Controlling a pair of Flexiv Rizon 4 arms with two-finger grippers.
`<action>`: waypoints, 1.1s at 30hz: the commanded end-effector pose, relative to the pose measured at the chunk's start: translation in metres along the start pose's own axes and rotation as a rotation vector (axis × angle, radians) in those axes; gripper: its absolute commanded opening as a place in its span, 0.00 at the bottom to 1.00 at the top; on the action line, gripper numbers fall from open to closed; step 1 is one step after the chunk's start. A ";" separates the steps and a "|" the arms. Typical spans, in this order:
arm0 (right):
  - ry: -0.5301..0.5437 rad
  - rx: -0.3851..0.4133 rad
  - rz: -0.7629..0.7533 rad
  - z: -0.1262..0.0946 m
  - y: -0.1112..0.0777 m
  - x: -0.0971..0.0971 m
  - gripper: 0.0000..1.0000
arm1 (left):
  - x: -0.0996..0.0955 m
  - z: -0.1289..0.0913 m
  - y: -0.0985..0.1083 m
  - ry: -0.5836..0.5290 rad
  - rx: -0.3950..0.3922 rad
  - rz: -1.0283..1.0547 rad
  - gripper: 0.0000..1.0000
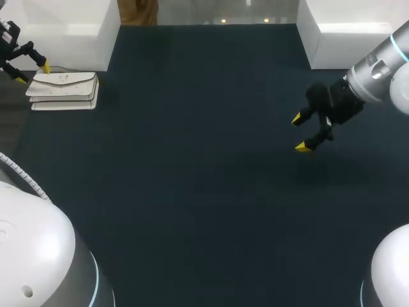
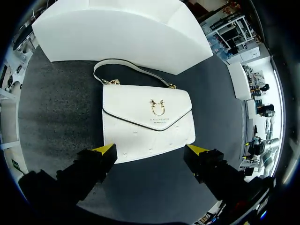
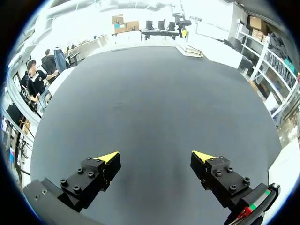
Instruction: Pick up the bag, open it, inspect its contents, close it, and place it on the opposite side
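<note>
left arm cut off at edge, bag contents hidden under closed flap

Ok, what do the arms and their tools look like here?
Both arms have rounded white and silver-grey casings with thin light-blue rings. A white ribbed cable runs by the left arm; the right arm has a grey wrist. The left tool and right tool are black, each with two blocky, screw-studded fingers ending in yellow wedge tips.
</note>
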State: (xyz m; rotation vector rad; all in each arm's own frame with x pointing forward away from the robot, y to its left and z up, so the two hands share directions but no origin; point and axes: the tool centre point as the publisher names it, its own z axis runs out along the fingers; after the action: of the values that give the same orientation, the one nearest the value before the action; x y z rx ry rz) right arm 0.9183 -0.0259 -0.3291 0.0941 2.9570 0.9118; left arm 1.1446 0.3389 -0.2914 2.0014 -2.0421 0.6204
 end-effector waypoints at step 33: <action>0.031 -0.002 0.000 0.001 -0.001 -0.006 1.00 | -0.056 0.031 -0.020 0.300 0.005 -0.203 0.61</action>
State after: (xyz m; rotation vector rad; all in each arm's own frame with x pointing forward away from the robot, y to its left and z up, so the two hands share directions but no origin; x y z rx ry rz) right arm 0.9247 -0.0263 -0.3301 0.0822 2.9865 0.9211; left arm 1.1606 0.3687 -0.3352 2.1868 -1.7158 0.8926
